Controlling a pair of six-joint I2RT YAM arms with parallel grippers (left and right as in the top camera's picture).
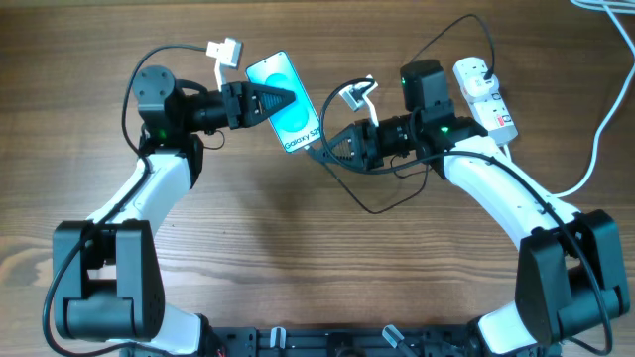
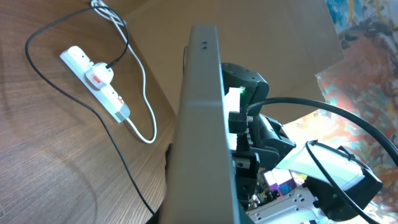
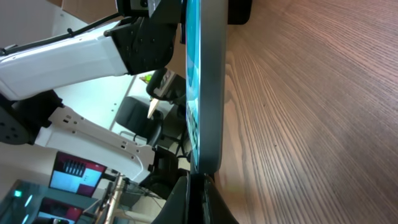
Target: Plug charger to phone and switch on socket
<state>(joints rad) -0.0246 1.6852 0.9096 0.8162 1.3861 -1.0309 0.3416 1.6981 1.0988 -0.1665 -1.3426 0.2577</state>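
The phone (image 1: pixel 288 117), with its teal screen up, is held off the table by my left gripper (image 1: pixel 281 101), which is shut on its upper left side. It shows edge-on in the left wrist view (image 2: pixel 202 118) and the right wrist view (image 3: pixel 210 74). My right gripper (image 1: pixel 330 148) is shut on the black plug tip of the charger (image 3: pixel 199 186) and holds it against the phone's bottom end. I cannot tell whether the tip is in the port. The black cable (image 1: pixel 380 209) loops back to the white adapter (image 1: pixel 472 73) in the socket (image 1: pixel 493 107) at the far right.
The socket (image 2: pixel 112 99) lies flat on the wood table, with its thick white lead (image 2: pixel 147 118) curving away and running off the far right (image 1: pixel 602 129). The black cable (image 2: pixel 118 146) lies slack between the arms.
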